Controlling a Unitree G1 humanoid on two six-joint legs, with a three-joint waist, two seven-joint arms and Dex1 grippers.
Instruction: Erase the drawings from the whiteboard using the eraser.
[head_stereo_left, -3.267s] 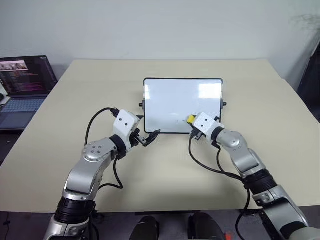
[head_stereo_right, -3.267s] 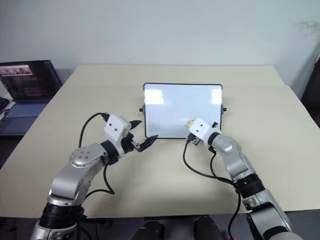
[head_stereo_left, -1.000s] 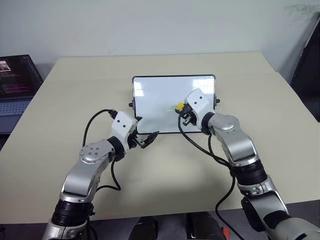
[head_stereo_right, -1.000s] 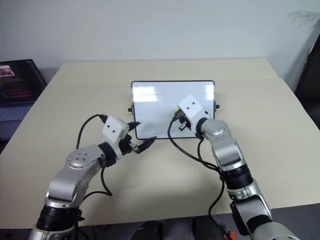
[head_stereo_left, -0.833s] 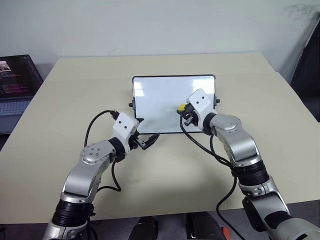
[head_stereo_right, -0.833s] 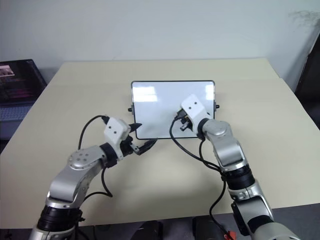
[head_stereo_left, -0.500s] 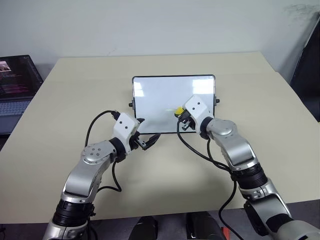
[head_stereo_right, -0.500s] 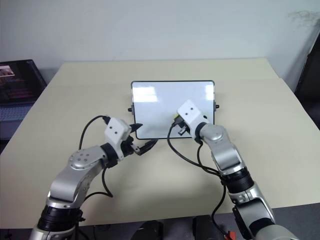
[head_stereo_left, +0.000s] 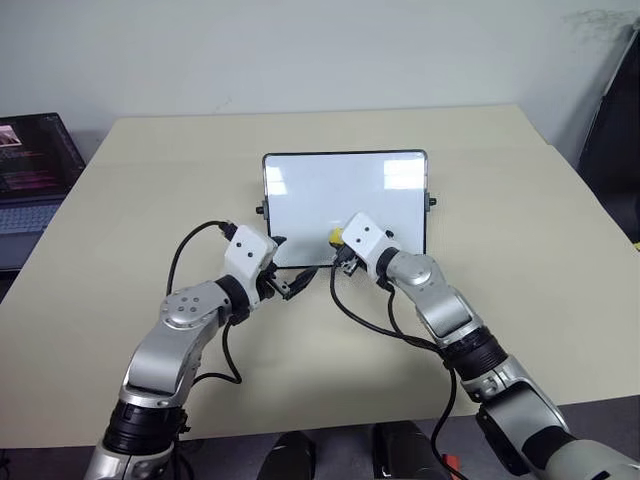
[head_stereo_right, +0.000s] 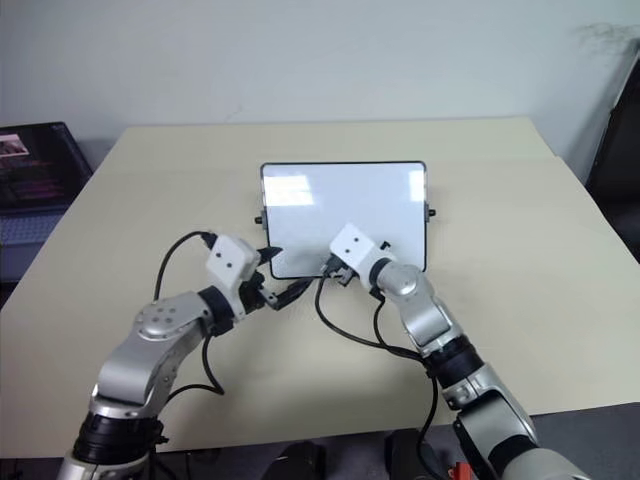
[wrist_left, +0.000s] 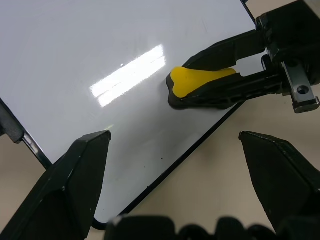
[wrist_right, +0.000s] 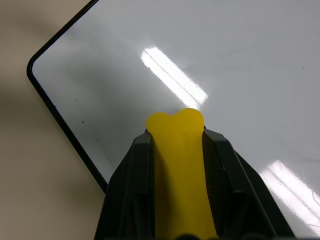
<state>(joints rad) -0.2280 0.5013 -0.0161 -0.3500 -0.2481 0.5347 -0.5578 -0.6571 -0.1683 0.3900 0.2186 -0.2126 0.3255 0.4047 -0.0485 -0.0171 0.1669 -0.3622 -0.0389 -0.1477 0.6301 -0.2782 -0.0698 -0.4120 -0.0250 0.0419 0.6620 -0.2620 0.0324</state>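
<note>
A: Looking at the middle of the head view, what sits on the table (head_stereo_left: 520, 210)?

B: The whiteboard (head_stereo_left: 320, 190) stands propped up at the centre of the frame, long side running left to right, with small black knobs on its short sides. Its white face shows glare patches near the upper corners. I can't make out any drawings on it.

A: And the eraser?

B: The eraser (head_stereo_left: 337, 236) is a yellow block low on the board, close to the bottom frame edge and a little left of the board's middle. The right gripper (head_stereo_left: 342, 250) has its two black fingers pressed against the eraser's long sides, pinching it. In the right wrist view the eraser (wrist_right: 178, 165) sticks out past the fingers (wrist_right: 129, 190), its notched yellow end over the white surface near a rounded corner of the board (wrist_right: 260, 55).

A: Is it touching the board?

B: In the left wrist view the eraser (wrist_left: 197, 82) shows a dark underside that seems to sit on the board (wrist_left: 75, 55), beside the black frame.

A: What about the other arm?

B: The left gripper (head_stereo_left: 293, 283) is at the lower left of the board, just off its bottom corner. Its fingers (wrist_left: 75, 175) stand spread apart with nothing between them.

A: Anything else?

B: A laptop (head_stereo_left: 30, 170) with a lit screen sits at the far left edge of the frame.
</note>
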